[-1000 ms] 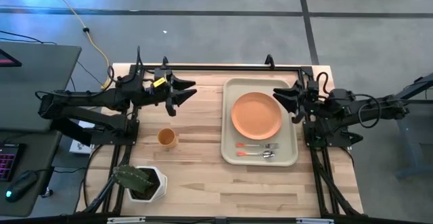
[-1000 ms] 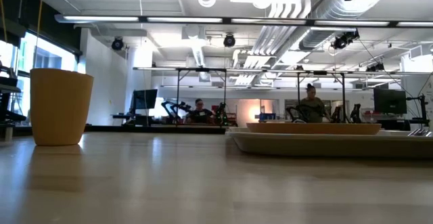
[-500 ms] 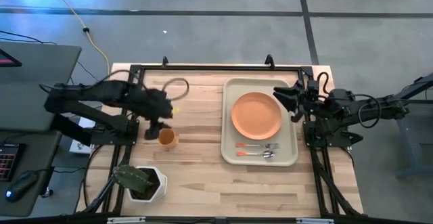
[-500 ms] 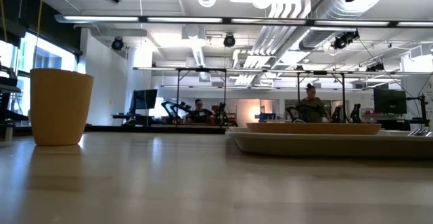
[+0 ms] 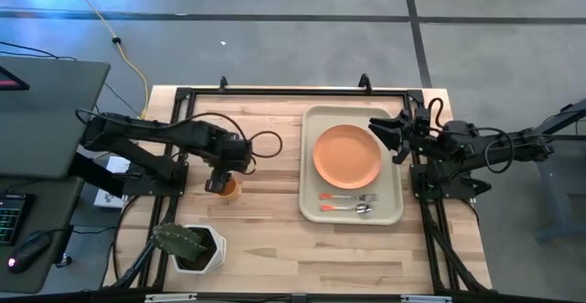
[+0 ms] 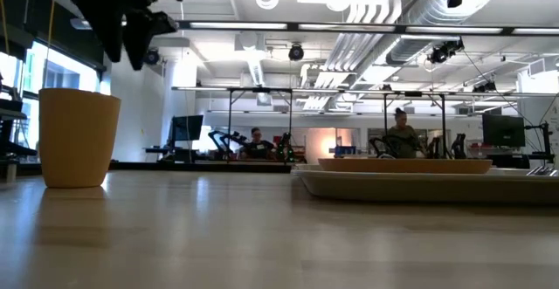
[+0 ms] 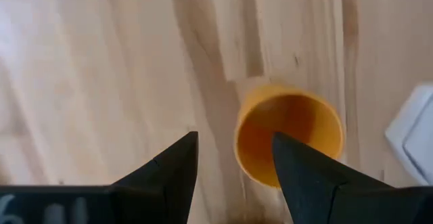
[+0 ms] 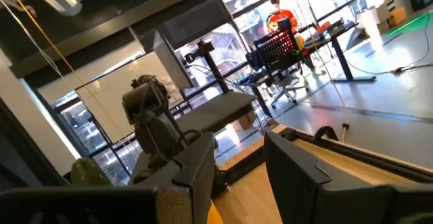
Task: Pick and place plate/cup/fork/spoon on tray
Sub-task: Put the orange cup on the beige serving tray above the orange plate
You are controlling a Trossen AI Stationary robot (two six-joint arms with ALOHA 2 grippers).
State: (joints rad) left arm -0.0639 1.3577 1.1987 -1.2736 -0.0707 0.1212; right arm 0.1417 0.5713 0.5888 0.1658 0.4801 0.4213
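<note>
The orange-yellow cup point(image 5: 226, 189) stands upright on the table at mid left; it also shows in the low view point(image 6: 78, 137) and the left wrist view point(image 7: 289, 133). My left gripper point(image 7: 233, 158) is open, pointing down just above the cup, clear of it; in the low view point(image 6: 131, 36) it hangs above the rim. The orange plate point(image 5: 347, 155) lies in the beige tray point(image 5: 317, 118). The fork point(image 5: 350, 197) and the spoon point(image 5: 346, 208) lie side by side in the tray's near part. My right gripper point(image 5: 383, 135) is open at the tray's far right edge, holding nothing.
A white hexagonal pot with a green cactus point(image 5: 192, 246) stands at the near left corner, close to the cup. A black frame runs along the table's edges. Bare wood lies between the cup and the tray.
My left gripper has swung from the table's far edge toward the near edge and down, turning from level to pointing down, and now hangs just above the cup. The cup, the tray and my right arm have kept still.
</note>
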